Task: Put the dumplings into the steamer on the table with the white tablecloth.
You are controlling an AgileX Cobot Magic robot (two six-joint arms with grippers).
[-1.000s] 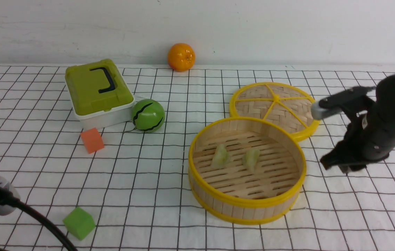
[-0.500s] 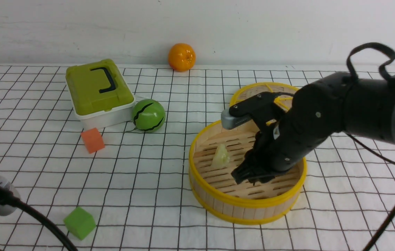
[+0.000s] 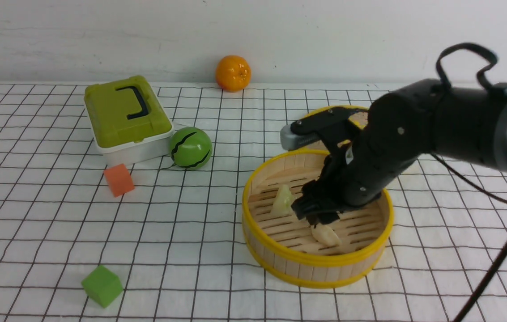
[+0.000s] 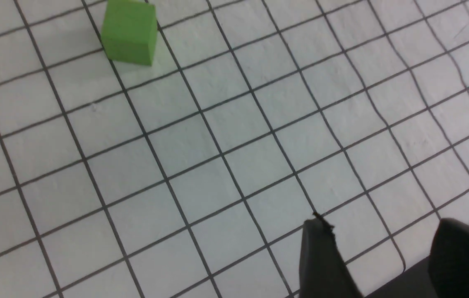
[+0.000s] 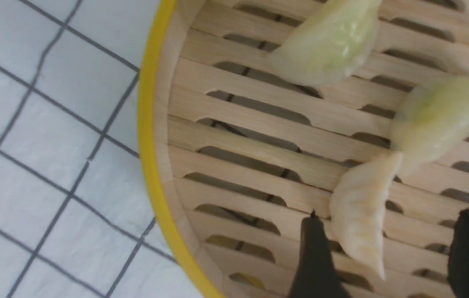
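Inspector: Since half a second ago, the right arm is sitting slightly higher over the steamer, and a cream dumpling is now showing on the slats below it. The left arm is no longer appearing in the front view.

Operator: How is the clearance looking?

Inspector: The right gripper is hanging inside the yellow rim, near the basket's middle and away from the wall. A pale green dumpling is lying just to its left. The arm is hiding the second pale green dumpling from the front. On the wrist camera it appears to be touching the cream one's tip. A woven lid is lying just behind the steamer, partly covered. The white tablecloth is running open to the front and left, with a green cube well apart.

Operator: And the materials?

Inspector: Flat bamboo slats with oblong slots are forming the floor, and smooth yellow plastic is ringing it. All three dumplings are crescent-shaped.

Operator: What is the arm doing?

Inspector: It is reaching in from the right, wrist bending downward. Its fingers are standing spread, with the cream dumpling lying between them, close to one and clear of the other. The left gripper is hovering spread over bare cloth, gripping nothing.
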